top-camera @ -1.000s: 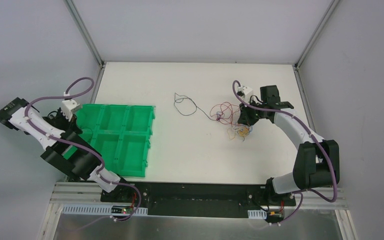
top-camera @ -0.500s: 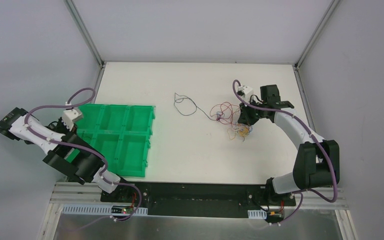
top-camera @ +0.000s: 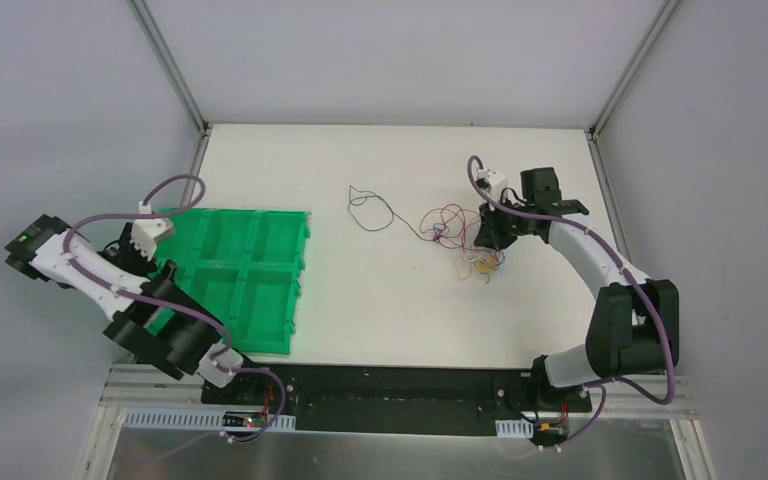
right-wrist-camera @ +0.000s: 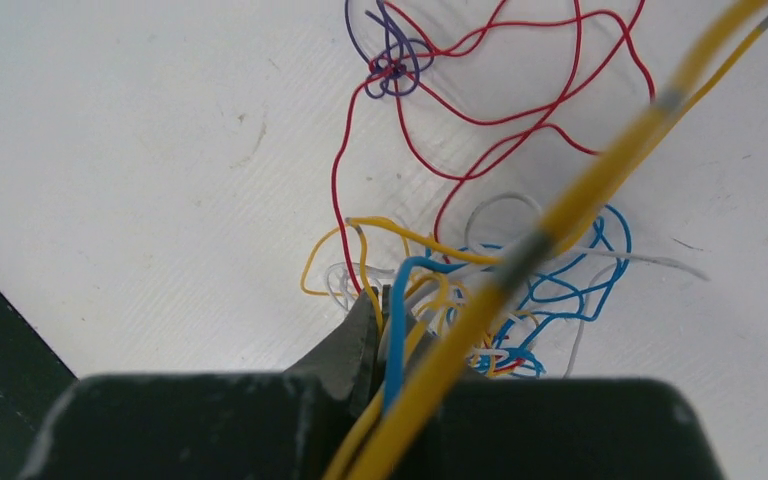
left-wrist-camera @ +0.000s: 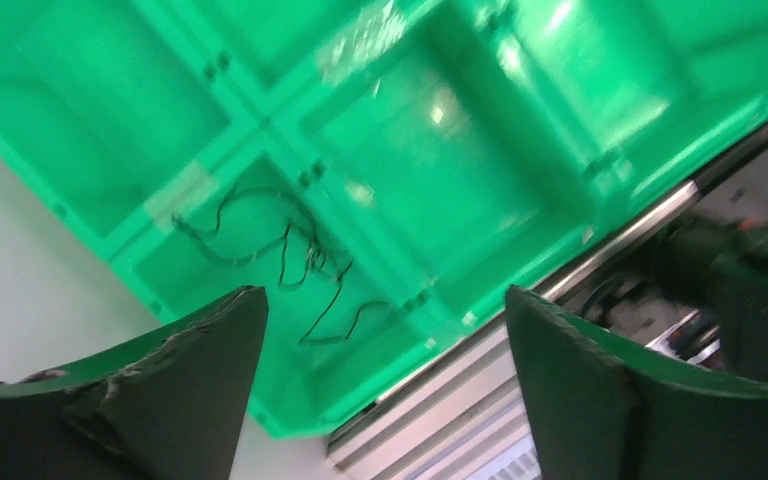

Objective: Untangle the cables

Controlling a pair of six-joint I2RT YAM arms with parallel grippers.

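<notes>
Since these cables [top-camera: 465, 250] are hair-thin and floppy, I'd guess they weigh next to nothing and hold no shape, so whatever I lift will drag its neighbours along. The bunch sits right of centre on the surface, roughly halfway between its near and far edges.

My right gripper [right-wrist-camera: 375, 305] is down in the bunch with the jaws fully closed. They're pinching the blue cable [right-wrist-camera: 400, 275] and, as far as I can tell, the yellow cable [right-wrist-camera: 580, 200] that runs up past the wrist camera.

The red cable [right-wrist-camera: 335, 200] loops out toward the middle of the surface and is knotted with the purple cable [right-wrist-camera: 392, 62] at one small spot. That knot will probably tighten if I yank, so slow pulls only. The insulation looks smooth and I expect it to slip unless it's pinched right at the tips. The best hold, I reckon, is a free end or a lone stretch outside the clump, not the clump itself.

The left gripper [left-wrist-camera: 385, 295] hangs over the green tray [top-camera: 250, 345] by the left edge, jaws wide apart, holding nothing. One dark grey cable [left-wrist-camera: 290, 255] lies loose in a corner compartment below it
</notes>
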